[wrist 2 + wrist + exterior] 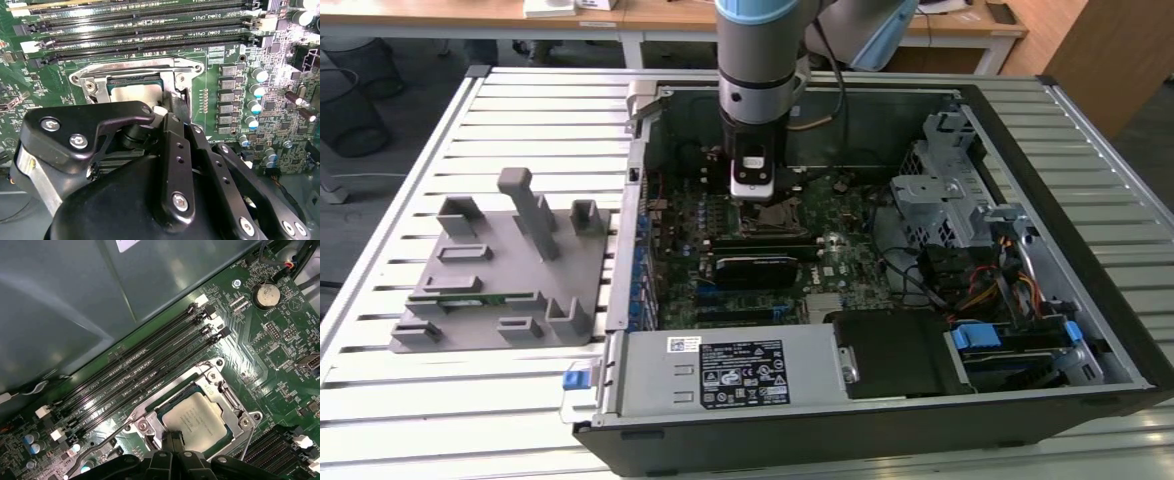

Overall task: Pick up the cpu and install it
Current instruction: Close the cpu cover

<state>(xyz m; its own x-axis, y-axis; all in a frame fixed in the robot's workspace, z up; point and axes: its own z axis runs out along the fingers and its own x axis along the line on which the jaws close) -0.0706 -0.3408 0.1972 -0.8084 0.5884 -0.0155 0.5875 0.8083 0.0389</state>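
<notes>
Silvery cpu (194,417) lies flat in the socket (227,395) on the green motherboard (280,355) inside the open computer case (854,435), and I see my gripper (173,436) with fingers drawn together at its edge

Silvery square cpu (196,419), lying flat in metal-framed socket (239,416)

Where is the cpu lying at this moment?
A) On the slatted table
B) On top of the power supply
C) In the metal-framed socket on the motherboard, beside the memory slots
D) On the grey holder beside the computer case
C: in the first wrist view the cpu lies flat inside the socket frame, next to the long memory slots.
</notes>
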